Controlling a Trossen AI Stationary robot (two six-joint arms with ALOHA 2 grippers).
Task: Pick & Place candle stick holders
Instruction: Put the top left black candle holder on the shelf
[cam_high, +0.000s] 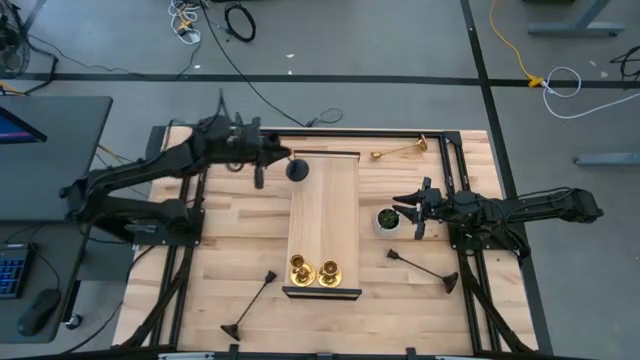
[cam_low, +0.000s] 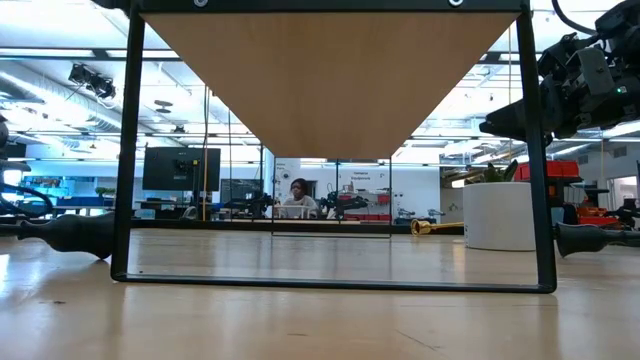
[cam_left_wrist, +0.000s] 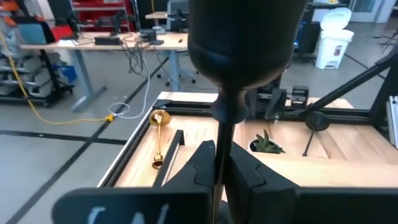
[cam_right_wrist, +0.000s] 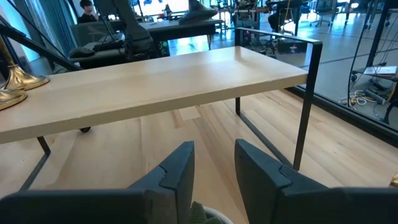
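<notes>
Wooden shelf (cam_high: 322, 215) below, my left gripper (cam_high: 272, 155) clamps a black holder (cam_high: 297, 169) by its thin stem: rigid, bottom-heavy, likely slippery. Right gripper (cam_high: 408, 208) waits, fingers apart.

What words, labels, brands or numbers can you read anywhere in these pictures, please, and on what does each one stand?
None can be read for certain.
Pale marks on the left gripper body: cut off at the picture's edge, unreadable.
Red racks in the room, low view: any lettering is too small.
Monitor screen in the room: dark, no text visible.
The black candle stick holder in the left jaws carries no label.
</notes>
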